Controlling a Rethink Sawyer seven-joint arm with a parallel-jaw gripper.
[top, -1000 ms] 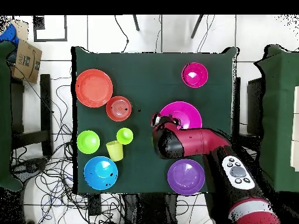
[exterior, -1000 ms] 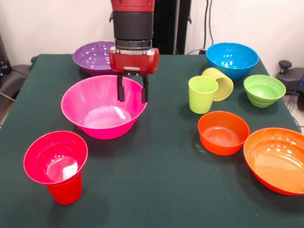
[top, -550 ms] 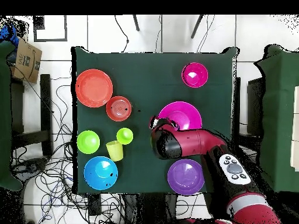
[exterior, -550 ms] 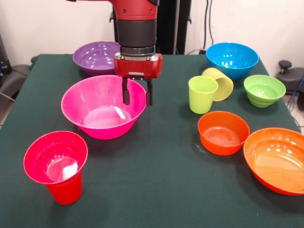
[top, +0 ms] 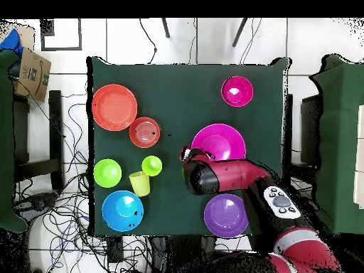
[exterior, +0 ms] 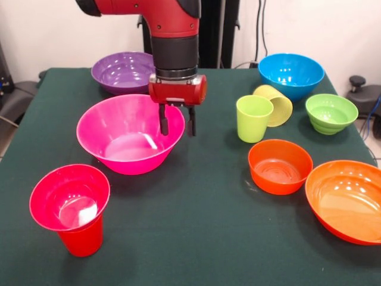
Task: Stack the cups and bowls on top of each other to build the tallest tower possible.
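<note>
A small pink bowl is already stacked on the red cup, and my claw (exterior: pixel 177 127) hangs empty, its two fingers spread apart, straddling the rim of the large pink bowl (exterior: pixel 122 146) on the side facing the lime green cup (exterior: pixel 253 118). One finger sits over the bowl's inside, the other just outside its wall. So the rim lies directly below me, running crosswise between the fingers. I judge a straight descent would pinch that wall. Beyond the bowl from me, well apart, stands the red cup (exterior: pixel 74 208).
</note>
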